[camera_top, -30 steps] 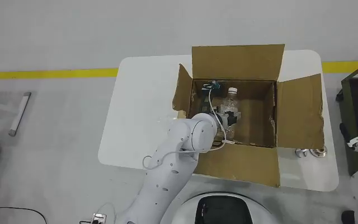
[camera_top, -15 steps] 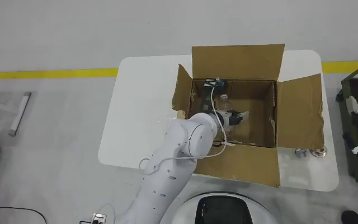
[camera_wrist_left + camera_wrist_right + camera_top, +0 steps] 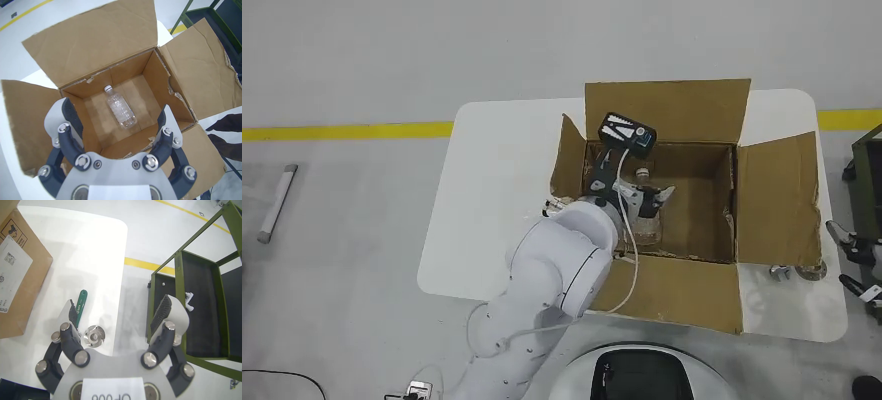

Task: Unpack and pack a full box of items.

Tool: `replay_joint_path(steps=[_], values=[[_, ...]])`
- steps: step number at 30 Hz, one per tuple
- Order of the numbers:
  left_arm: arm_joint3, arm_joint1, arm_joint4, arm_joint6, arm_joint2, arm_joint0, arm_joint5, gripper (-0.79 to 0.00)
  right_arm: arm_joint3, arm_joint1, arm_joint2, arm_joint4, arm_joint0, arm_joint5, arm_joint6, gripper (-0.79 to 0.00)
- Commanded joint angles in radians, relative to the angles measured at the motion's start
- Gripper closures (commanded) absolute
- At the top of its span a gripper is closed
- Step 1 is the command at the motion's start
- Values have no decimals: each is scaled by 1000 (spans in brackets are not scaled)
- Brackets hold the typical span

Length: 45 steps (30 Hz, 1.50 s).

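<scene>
- I am hanging my left gripper (image 3: 115, 105) above the open cardboard box (image 3: 90, 47), its fingers spread wide and gripping nothing.
- The bottle (image 3: 121, 111) is lying on its side on the box floor. It is clear, ribbed plastic, and its white cap is pointing toward the wall under the raised flap.
- I am holding my right gripper (image 3: 119, 301) wide and empty over the table (image 3: 85, 247) edge, near a metal flange (image 3: 94, 336) and a green-handled tool (image 3: 81, 300).

A white round-cornered table (image 3: 492, 200) stands on grey floor (image 3: 342, 300) marked with 2 yellow painted stripes (image 3: 342, 130). An olive-green metal rack (image 3: 179, 298) stands beside it.
</scene>
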Motion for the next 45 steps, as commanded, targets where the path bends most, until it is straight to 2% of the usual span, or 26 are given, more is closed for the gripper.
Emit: replay_joint_path(steps=[1,3,6,9,12,15,25,28,30,33,37,41,42,43,45], values=[[-32,4,30,-14,-17,11,-4,-785,-10,3,-2,-36,-2,-20,-41,-785],[-55,7,70,1,-38,26,0,-785,5,5,-20,-76,1,-19,-15,-785],[-79,13,136,49,-60,55,2,-785,41,8,-64,-59,49,11,132,-785],[-117,15,160,95,-88,83,25,-785,95,13,-113,-6,137,25,302,-785],[-144,17,176,119,-110,101,29,-785,150,20,-146,36,229,39,401,-785],[-159,19,197,118,-126,110,19,-785,172,25,-165,43,282,44,442,-785],[-159,19,197,118,-126,110,19,-785,174,26,-166,41,274,37,415,-785],[-159,19,197,118,-126,110,19,-785,189,27,-166,64,287,68,430,-785],[-159,19,197,118,-126,110,19,-785,194,29,-172,68,313,107,477,-785],[-159,19,197,118,-126,110,19,-785,199,37,-200,36,358,120,618,-785],[-159,19,197,118,-126,110,19,-785,214,44,-221,29,417,147,715,-785],[-159,19,197,118,-126,110,19,-785,244,50,-242,18,445,148,766,-628],[-159,19,197,118,-126,110,19,-785,255,50,-246,25,448,155,773,-502],[-159,19,197,118,-126,110,19,-785,260,51,-250,27,450,154,779,-462],[-159,19,197,118,-126,110,19,-785,272,53,-257,31,451,157,778,-465]])
